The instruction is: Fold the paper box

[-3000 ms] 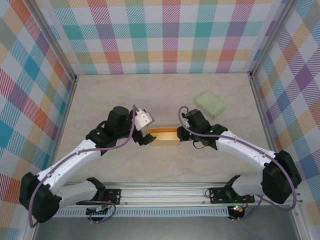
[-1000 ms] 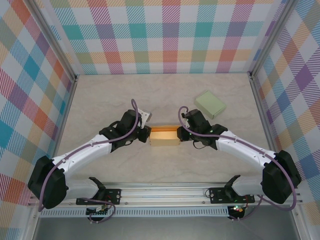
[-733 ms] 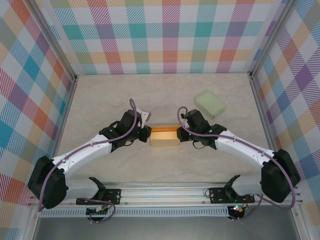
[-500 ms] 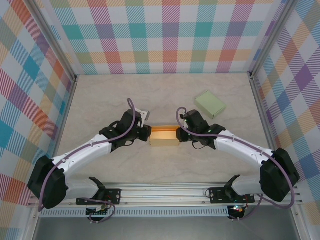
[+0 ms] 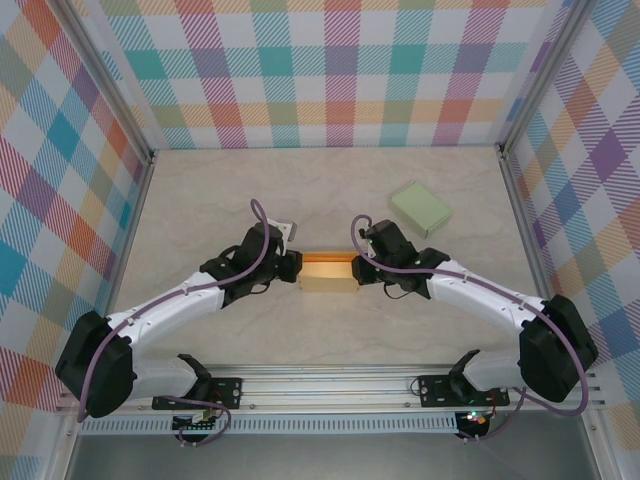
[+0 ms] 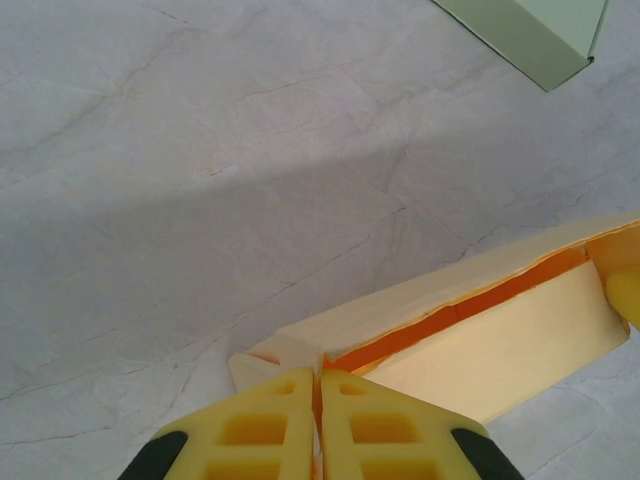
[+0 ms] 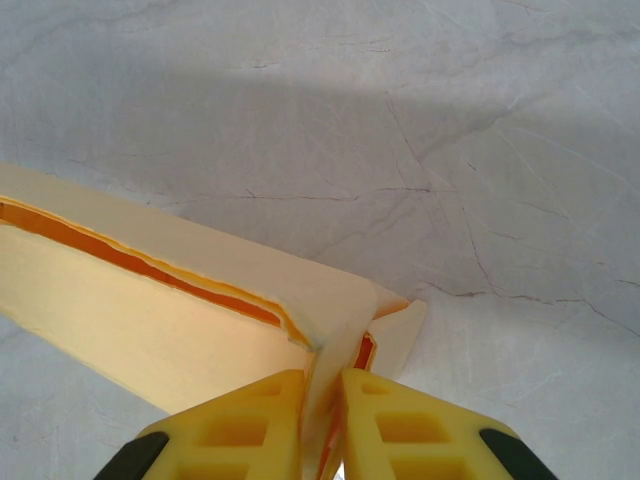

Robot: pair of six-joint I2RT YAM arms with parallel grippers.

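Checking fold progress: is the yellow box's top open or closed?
Open: the yellow box shows its orange interior between upright walls.

The box (image 5: pixel 329 273) is matt cream paper, orange inside. The table (image 5: pixel 220 200) is smooth and marble-veined. The left end effector (image 6: pixel 320 385) and right end effector (image 7: pixel 323 385) are yellow plastic.

The paper box (image 5: pixel 328 273) was cream outside, orange inside. Beyond it, the green box (image 5: pixel 421 209) was pale, the tabletop (image 5: pixel 220 190) beige, marble-veined, the walls (image 5: pixel 330 70) pastel plaid.
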